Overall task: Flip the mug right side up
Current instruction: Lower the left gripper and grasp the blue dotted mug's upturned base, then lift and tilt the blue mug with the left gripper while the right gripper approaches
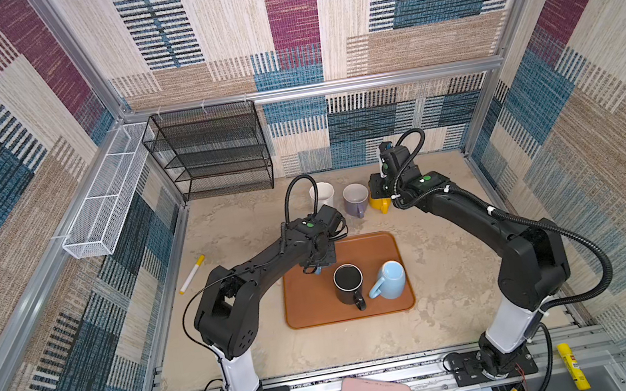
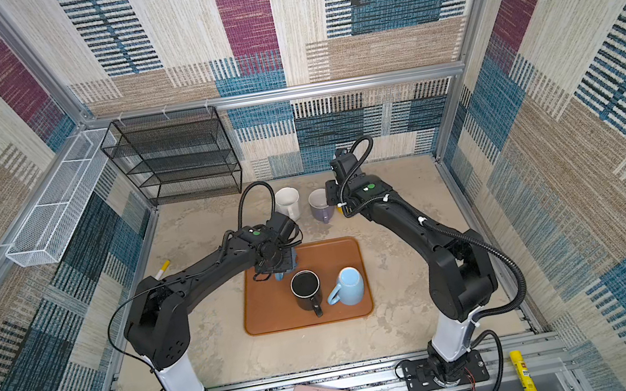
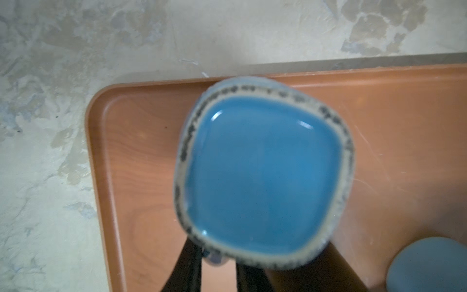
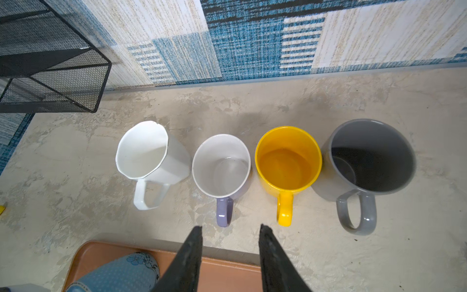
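Note:
The mug [image 3: 264,174] is blue with a floral pattern. Its glazed base, ringed by bare clay, faces the left wrist camera, so it is upside down. My left gripper [image 3: 219,270] is shut on it at the handle side, over the far left corner of the brown tray [image 3: 121,156]. In both top views my left wrist hides most of the mug [image 1: 316,270] [image 2: 286,267]. Its patterned side [image 4: 118,273] shows in the right wrist view. My right gripper [image 4: 231,227] is open and empty above the table behind the tray [image 1: 307,311].
A black mug [image 1: 349,283] stands upright and a light blue mug [image 1: 389,279] upside down on the tray. White [image 4: 149,151], purple [image 4: 222,166], yellow [image 4: 288,159] and grey [image 4: 371,159] mugs line the back. A black mesh shelf [image 1: 212,152] and a marker [image 1: 192,274] are at the left.

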`<state>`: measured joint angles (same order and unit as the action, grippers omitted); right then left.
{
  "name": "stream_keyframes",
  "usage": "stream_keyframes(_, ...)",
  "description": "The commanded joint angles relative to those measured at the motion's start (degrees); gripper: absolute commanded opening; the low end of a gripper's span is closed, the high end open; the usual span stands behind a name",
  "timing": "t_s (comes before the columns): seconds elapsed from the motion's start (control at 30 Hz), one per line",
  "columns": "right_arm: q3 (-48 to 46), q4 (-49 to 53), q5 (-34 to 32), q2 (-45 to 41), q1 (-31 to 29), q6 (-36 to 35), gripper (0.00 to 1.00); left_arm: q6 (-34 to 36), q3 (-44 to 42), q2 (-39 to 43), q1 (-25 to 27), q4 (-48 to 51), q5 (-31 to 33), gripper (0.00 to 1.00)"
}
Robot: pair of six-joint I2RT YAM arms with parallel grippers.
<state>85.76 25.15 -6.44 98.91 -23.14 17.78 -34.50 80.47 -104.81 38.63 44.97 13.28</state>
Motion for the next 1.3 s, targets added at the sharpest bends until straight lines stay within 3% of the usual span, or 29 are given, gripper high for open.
stream_keyframes(0.0, 0.0, -2.4, 1.5, 0.2, 0.0, 0.0, 0.4, -0.9, -1.8, 1.7, -0.7, 1.5, 2.2, 0.2)
stream_keyframes(0.23, 0.0, -2.8, 2.9, 0.9, -0.1, 0.0, 0.4, -1.6, -5.0, 4.3, -2.2, 1.6, 2.6, 0.2)
stream_keyframes(0.67, -0.6, -2.9, 3.6, 0.8, -0.2, 0.1, 0.4, -0.3, -2.5, 2.2, -2.4, 1.7, 2.0, 0.27)
stream_keyframes(1.27, -0.7, -2.6, 3.4, 0.7, -0.2, 0.1, 0.4, 1.1, -1.9, 0.2, -2.8, -0.5, -2.0, 0.18)
